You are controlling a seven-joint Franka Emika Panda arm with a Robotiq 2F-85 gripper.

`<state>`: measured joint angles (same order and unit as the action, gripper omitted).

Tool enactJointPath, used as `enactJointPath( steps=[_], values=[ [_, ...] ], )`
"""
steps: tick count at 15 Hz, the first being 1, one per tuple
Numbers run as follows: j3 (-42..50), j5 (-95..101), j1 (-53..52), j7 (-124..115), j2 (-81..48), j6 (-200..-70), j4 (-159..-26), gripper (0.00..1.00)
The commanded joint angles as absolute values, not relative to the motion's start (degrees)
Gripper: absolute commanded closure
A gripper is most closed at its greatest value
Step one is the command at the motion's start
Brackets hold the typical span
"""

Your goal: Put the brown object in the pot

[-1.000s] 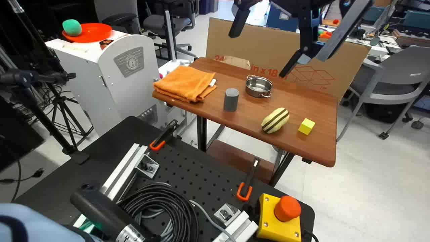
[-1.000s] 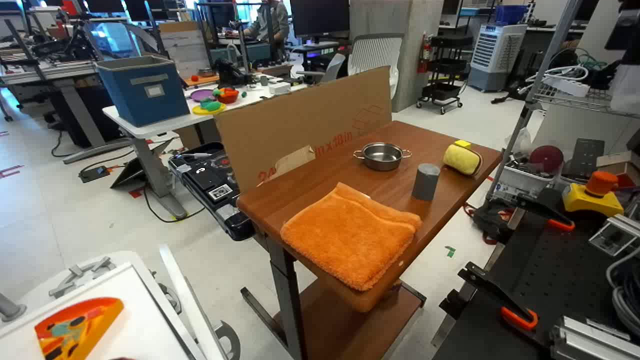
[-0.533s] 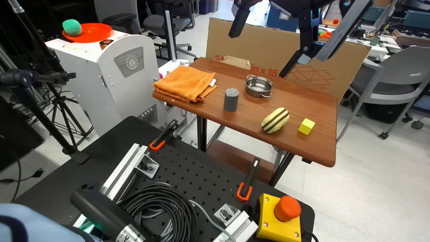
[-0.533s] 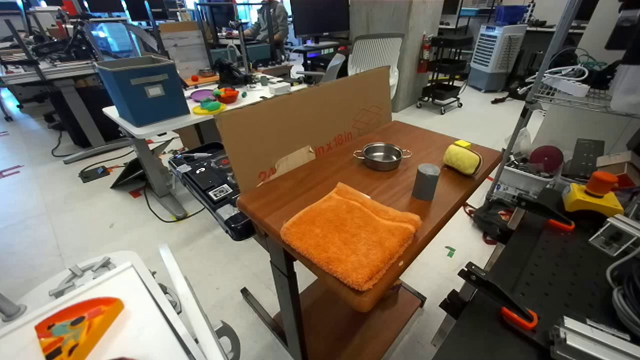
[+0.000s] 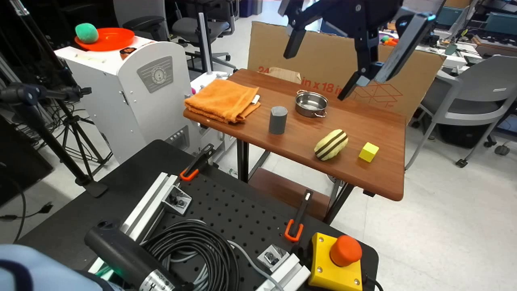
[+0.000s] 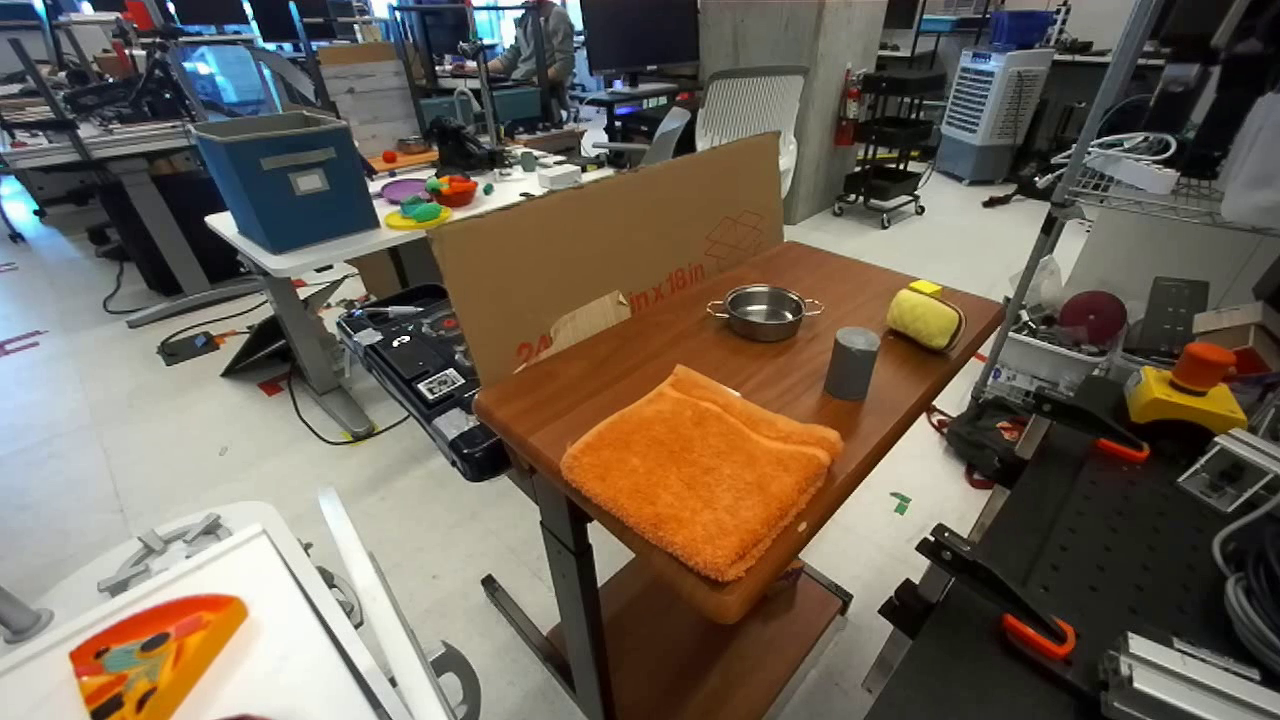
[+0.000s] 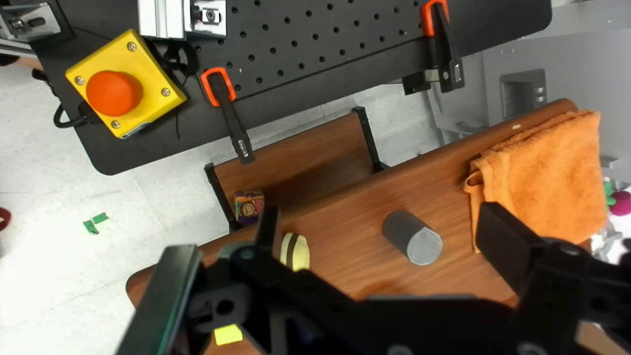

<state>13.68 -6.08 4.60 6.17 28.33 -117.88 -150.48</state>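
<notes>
Cut off above in an exterior view, my gripper (image 5: 315, 77) spreads wide, holding nothing, and in the wrist view part-hides the brown-striped oblong (image 7: 296, 254). That lies near one long edge of the surface (image 5: 363, 125), the two-handled pot (image 5: 311, 104) toward the opposite one.

The pot (image 6: 765, 324) is smooth, shiny metal, the brown object (image 5: 331, 145) matt and fabric-like, the orange cloth (image 6: 705, 475) rough and fuzzy, the table (image 5: 299, 139) smooth, faintly glossy wood.
</notes>
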Motion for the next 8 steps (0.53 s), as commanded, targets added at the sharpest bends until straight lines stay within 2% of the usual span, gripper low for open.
enactJointPath(
  steps=[1, 8],
  values=[
    [10.98, -8.89, 3.62, 4.81, 17.24, -126.95, -147.39, 0.0],
    [6.61, -5.61, 3.81, -3.64, -5.64, -136.42, -135.34, 0.0]
  ],
)
